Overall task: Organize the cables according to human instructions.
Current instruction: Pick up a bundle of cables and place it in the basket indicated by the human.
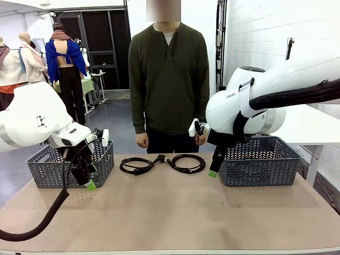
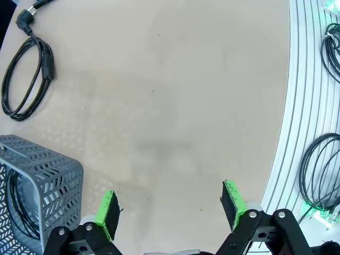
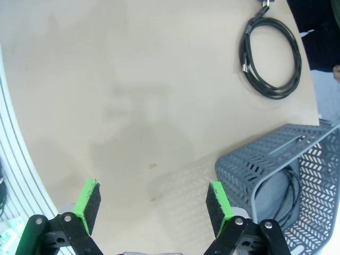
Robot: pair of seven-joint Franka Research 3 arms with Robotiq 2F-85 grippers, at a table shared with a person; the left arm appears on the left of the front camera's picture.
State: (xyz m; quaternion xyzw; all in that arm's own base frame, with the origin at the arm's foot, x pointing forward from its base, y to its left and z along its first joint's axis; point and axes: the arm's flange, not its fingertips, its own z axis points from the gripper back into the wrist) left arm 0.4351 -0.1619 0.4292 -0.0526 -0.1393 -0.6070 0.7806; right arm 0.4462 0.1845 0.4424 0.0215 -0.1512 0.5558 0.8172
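While person stands upper centre, hands down, left gripper and right gripper hang wide, empty, beside left basket and right basket; likely awaiting instruction. Left coil, right coil flat at frame centre; long axes left-right, plug ends meeting between.

At the centre of the front view you have two cables side by side on the table: the left coil and the right coil, with plug ends between them. The left basket sits mid-left and the right basket mid-right, each with a cable inside. The left hand hangs before the left basket's inner end, and the right hand hangs beside the right basket's inner end. A person stands behind the table, upper centre.
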